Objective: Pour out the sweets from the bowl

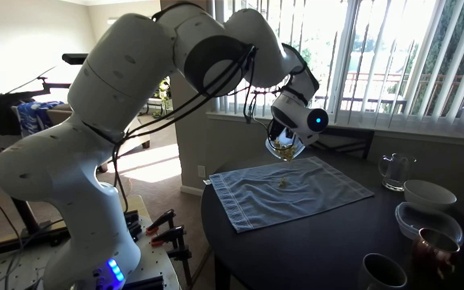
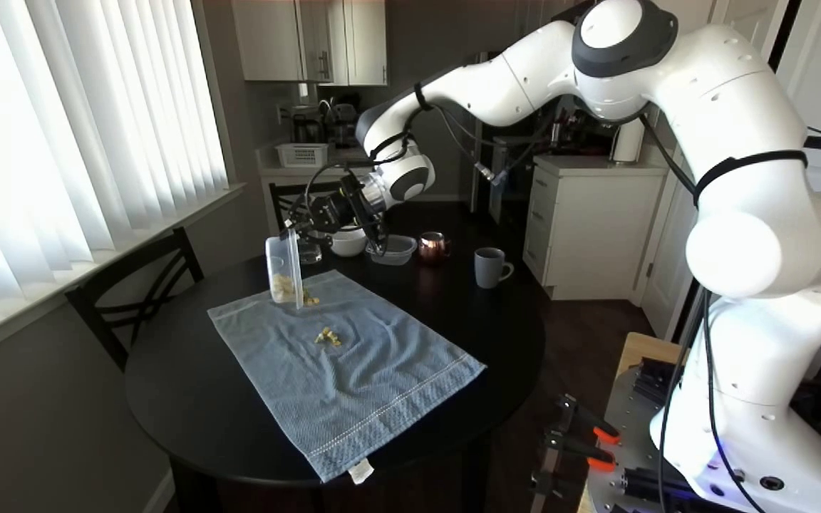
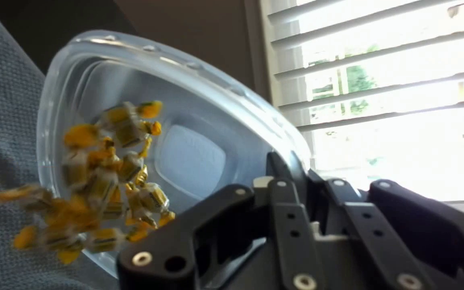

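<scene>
The pale translucent bowl [image 3: 191, 157] is tipped on its side above a blue towel [image 2: 382, 406], its open face showing in the wrist view. My gripper [image 3: 294, 173] is shut on its rim, one finger inside and one outside. The bowl also shows in both exterior views [image 1: 299, 148] [image 2: 280, 253]. Yellowish-brown wrapped sweets [image 3: 127, 125] are heaped at its lower side, and several, blurred, spill over the rim. Some sweets [image 2: 309, 298] show just outside the rim in an exterior view. A small pile of sweets [image 1: 282, 182] lies on the towel, also visible [image 2: 328, 336].
The towel lies on a round dark table [image 1: 296, 249]. A glass mug [image 1: 395, 173], a white bowl [image 1: 429, 194], a clear container [image 1: 425, 219], a copper mug [image 2: 433, 246] and a grey mug [image 2: 489, 268] stand on it. A chair [image 2: 132, 299] and window blinds are close by.
</scene>
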